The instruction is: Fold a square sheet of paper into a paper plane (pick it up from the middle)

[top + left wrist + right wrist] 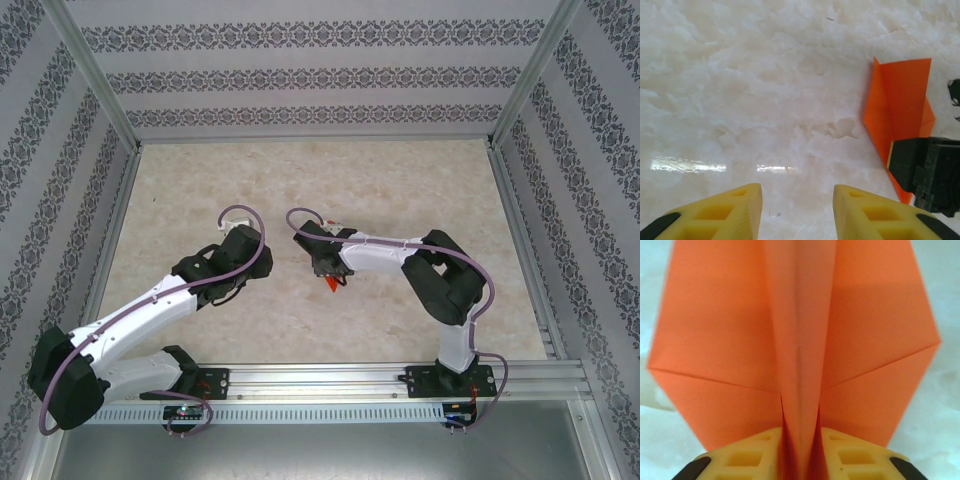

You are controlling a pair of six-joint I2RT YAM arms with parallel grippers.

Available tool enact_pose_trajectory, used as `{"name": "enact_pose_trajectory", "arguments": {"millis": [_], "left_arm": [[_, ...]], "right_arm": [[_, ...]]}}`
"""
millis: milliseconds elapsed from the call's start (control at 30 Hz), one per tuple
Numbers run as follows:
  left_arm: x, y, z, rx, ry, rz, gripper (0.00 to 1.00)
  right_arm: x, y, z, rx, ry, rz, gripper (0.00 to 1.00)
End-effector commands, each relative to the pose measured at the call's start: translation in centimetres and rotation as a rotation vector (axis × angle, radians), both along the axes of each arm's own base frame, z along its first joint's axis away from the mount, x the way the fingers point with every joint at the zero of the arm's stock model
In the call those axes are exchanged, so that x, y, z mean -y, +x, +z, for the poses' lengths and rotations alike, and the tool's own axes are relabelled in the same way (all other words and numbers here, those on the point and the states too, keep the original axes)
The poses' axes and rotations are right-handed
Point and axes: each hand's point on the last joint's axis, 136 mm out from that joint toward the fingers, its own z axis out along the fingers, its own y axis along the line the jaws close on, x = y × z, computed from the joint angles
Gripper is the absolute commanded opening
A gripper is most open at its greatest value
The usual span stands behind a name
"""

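Bright orange folded paper plane (865,315): centre ridge between right gripper's opening fingers. left gripper (797,200) spread, empty, over pale marble tabletop (740,90).

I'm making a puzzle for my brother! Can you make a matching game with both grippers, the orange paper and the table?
Things:
1 left gripper
2 right gripper
3 paper plane
4 table

States:
A pale, marbled
B orange, folded
C open, holding nothing
D opening around the plane's centre fold

Pairs: 1-C; 2-D; 3-B; 4-A
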Motion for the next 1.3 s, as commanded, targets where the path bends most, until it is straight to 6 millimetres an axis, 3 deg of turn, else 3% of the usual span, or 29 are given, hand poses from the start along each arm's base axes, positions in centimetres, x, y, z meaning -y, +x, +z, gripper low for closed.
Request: {"name": "enact_pose_trajectory", "arguments": {"millis": [0,200,333,467,600,700,733,900,967,1067,1133,1267], "left_arm": [[-0.8,0.3,0.6,0.028,-0.005,0.033,0.42],[-1.2,0.3,0.9,0.042,0.002,0.041,0.43],[-1.9,0.5,1.0,0.055,0.028,0.058,0.44],[-3.2,0.7,1.4,0.079,0.081,0.090,0.46],[-4.7,0.7,2.0,0.119,0.132,0.116,0.49],[-5.7,0.7,2.2,0.153,0.150,0.139,0.66],[-5.9,0.7,2.4,0.166,0.154,0.143,0.67],[-7.7,0.6,3.3,0.223,0.199,0.182,0.92],[-8.5,0.5,3.3,0.229,0.228,0.198,0.99],[-9.7,0.5,3.6,0.233,0.274,0.226,1.00],[-10.5,0.7,3.8,0.243,0.296,0.245,1.00],[-12.8,0.7,4.3,0.257,0.346,0.344,1.00]], "right_arm": [[0.9,0.0,3.2,0.023,-0.002,0.007,0.32],[0.9,0.2,7.7,0.112,0.053,0.017,0.41],[2.1,0.1,12.4,0.264,0.074,0.021,0.46],[6.9,-0.3,17.9,0.502,0.017,-0.050,0.61],[14.6,-1.1,21.2,0.718,-0.117,-0.197,0.78],[19.3,-1.5,20.3,0.749,-0.194,-0.259,0.90],[20.5,-1.5,19.8,0.751,-0.209,-0.270,0.92],[25.5,-1.0,16.3,0.780,-0.288,-0.287,0.93],[26.1,-0.8,16.3,0.760,-0.246,-0.270,0.94],[26.9,-0.3,16.9,0.813,-0.274,-0.229,0.94],[29.2,-0.3,16.7,0.857,-0.343,-0.302,0.95],[30.5,1.0,13.1,0.813,-0.234,-0.291,0.95]]}}
